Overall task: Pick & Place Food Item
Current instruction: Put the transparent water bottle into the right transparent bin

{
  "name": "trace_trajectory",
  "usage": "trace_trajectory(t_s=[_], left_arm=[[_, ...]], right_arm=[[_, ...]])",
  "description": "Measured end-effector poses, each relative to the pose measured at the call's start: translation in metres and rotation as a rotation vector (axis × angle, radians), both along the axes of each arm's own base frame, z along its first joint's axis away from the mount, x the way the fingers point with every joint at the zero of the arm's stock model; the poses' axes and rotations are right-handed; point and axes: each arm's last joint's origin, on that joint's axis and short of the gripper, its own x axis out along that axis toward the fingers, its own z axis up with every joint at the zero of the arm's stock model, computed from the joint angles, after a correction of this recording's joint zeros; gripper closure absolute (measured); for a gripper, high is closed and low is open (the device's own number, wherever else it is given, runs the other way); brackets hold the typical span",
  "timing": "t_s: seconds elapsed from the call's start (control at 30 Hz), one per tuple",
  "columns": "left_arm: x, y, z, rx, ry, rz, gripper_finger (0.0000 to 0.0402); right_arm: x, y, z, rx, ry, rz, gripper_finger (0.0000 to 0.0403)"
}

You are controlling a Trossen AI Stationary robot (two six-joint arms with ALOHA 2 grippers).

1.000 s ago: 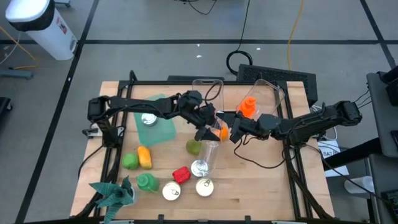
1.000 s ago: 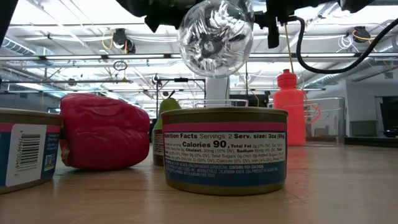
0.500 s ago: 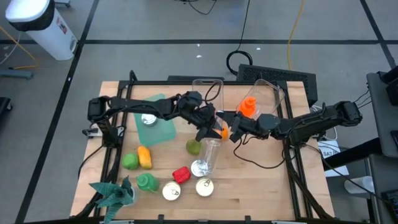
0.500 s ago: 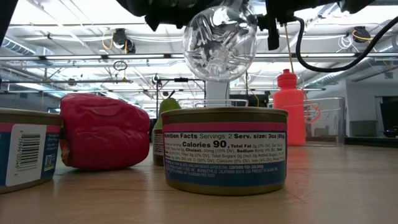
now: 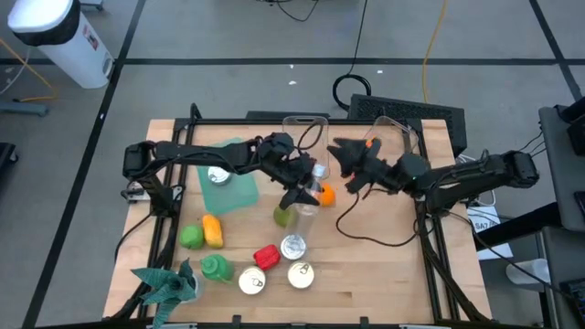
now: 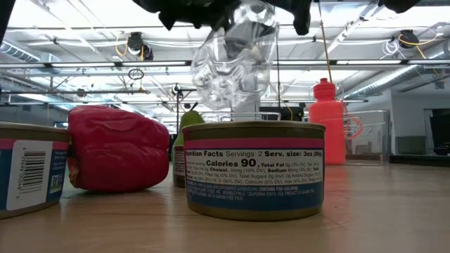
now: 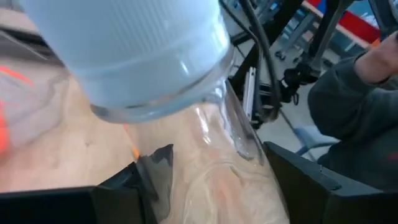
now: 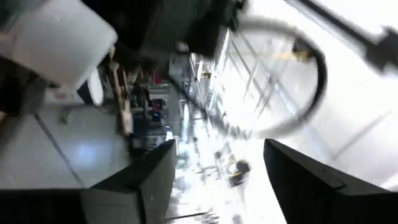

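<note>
Table (image 5: 384, 274): pale wooden top inside a dark metal frame, standing on a grey floor marked with dark lines.
Left gripper (image 5: 306, 187): over the middle of the table, fingers closed on the neck end of a clear plastic bottle (image 6: 232, 63); the left wrist view shows its white cap (image 7: 134, 50) just past the two fingers.
Bottle: lifted clear of the wood and tilted, hanging above the cans in the low view.
Right gripper (image 5: 340, 155): raised near the back of the table beside the orange bottle (image 6: 329, 121), apart from the clear bottle; its wrist view shows two fingers spread with only the room between them.
Food on the table: a green pear (image 5: 284, 216) just below the left gripper, a red pepper (image 6: 116, 147) beside the cans, a yellow pepper (image 5: 212, 230) and a green one (image 5: 190, 238) nearer the left edge.
Cans: three tins near the front edge, the closest (image 6: 253, 169) with its nutrition label facing the low camera.
Other things: a green cloth (image 5: 228, 183) with a tin on it at the back left, clear plastic bins (image 5: 393, 137) at the back, a leafy green bundle (image 5: 169, 283) at the front left corner.
Room: a white bin (image 5: 55, 37) stands on the floor to the back left; cables loop behind the table; ceiling lights and ductwork run overhead; a person's grey sleeve (image 7: 354, 118) shows beyond the table in the left wrist view.
</note>
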Motion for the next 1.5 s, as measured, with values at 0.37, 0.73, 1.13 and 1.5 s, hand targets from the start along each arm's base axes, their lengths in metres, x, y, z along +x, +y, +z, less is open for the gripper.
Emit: trace_trajectory(t_s=[0.37, 0.73, 1.13, 1.5], left_arm=[[-0.024, -0.001, 0.019, 0.182, 0.036, 0.084, 0.0174], [-0.025, 0.004, 0.020, 0.389, 0.031, 0.230, 0.0174], [-0.024, 0.007, 0.022, 0.465, 0.013, 0.305, 0.0174], [-0.023, 0.010, 0.025, 0.481, -0.021, 0.352, 0.0174]], right_arm=[[-0.023, -0.039, 0.017, 1.038, -0.156, 0.645, 0.0160], [0.002, -0.074, 0.002, 1.722, -0.127, 0.848, 0.0131], [0.029, -0.082, -0.016, 1.788, -0.124, 0.939, 0.0101], [0.047, -0.089, -0.022, 1.787, -0.116, 0.927, 0.0123]])
